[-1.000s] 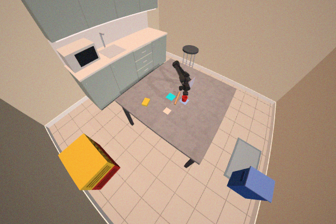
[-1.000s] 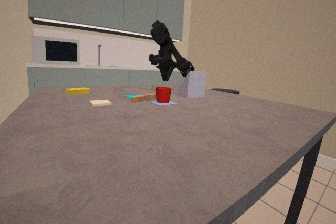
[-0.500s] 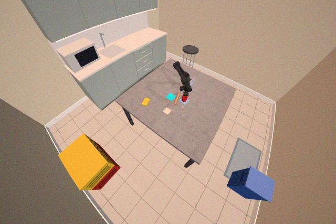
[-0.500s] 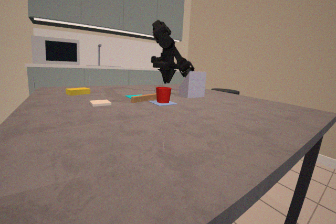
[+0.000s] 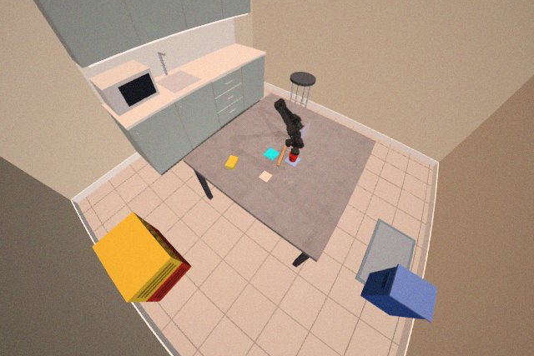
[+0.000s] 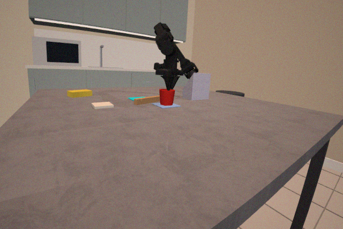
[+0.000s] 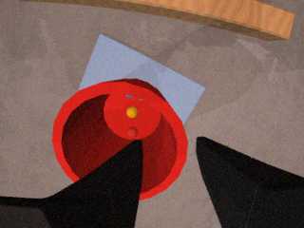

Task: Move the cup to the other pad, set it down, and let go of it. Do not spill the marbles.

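One cyan pad (image 5: 271,153) (image 6: 135,98), one wooden bar (image 5: 281,156) (image 6: 146,100) (image 7: 237,14), one red cup (image 5: 293,157) (image 6: 166,97) (image 7: 58,138) upright on one blue pad (image 5: 293,164) (image 6: 166,106) (image 7: 125,59). Cup contains yellow marble (image 7: 132,112), red marble (image 7: 132,132), blue and green slivers; full count unclear. Gripper (image 5: 294,152) (image 6: 168,89) (image 7: 169,146) at cup's rim, partly open, grasping nothing; one fingertip over mouth, other outside.

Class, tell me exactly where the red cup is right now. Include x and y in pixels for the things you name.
In the exterior view, the red cup (image 5: 293,157) (image 6: 166,97) (image 7: 58,138) stands on the blue pad (image 5: 296,162) (image 6: 173,106) (image 7: 106,62), right of the wooden bar (image 5: 281,156) (image 6: 146,100) (image 7: 228,13).
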Motion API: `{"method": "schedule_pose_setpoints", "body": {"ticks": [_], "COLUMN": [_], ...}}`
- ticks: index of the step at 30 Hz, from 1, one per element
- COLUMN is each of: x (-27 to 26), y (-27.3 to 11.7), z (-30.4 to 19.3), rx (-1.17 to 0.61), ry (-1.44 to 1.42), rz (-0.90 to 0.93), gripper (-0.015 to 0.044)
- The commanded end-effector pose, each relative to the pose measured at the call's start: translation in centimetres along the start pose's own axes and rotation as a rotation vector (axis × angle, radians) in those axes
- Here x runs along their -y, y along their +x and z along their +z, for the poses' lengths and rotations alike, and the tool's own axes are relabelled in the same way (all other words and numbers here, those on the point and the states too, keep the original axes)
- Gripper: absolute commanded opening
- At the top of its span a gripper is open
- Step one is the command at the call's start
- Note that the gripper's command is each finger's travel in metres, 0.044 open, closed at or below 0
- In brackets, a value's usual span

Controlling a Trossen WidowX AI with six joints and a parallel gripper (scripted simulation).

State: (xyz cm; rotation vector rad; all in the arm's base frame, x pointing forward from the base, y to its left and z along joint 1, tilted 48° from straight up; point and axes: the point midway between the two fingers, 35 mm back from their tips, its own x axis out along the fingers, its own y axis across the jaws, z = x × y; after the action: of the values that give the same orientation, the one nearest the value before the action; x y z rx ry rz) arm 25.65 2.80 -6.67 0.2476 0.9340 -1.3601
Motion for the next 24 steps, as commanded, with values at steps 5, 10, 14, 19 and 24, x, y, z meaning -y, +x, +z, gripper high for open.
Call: {"method": "schedule_pose_setpoints", "body": {"ticks": [5,10,14,19,24], "x": [0.2,0.3,0.4,0.5,0.4], "y": [1.5,2.3,2.9,3.5,3.3], "z": [0.1,0.1,0.1,0.1,0.0], "rx": [0.004,0.004,0.005,0.006,0.003], "ry": [-0.007,-0.007,-0.006,-0.006,0.0], "rz": [-0.007,-0.007,-0.008,-0.008,-0.006], "gripper": [0.0148,0.0148,0.0148,0.0148,0.0095]}}
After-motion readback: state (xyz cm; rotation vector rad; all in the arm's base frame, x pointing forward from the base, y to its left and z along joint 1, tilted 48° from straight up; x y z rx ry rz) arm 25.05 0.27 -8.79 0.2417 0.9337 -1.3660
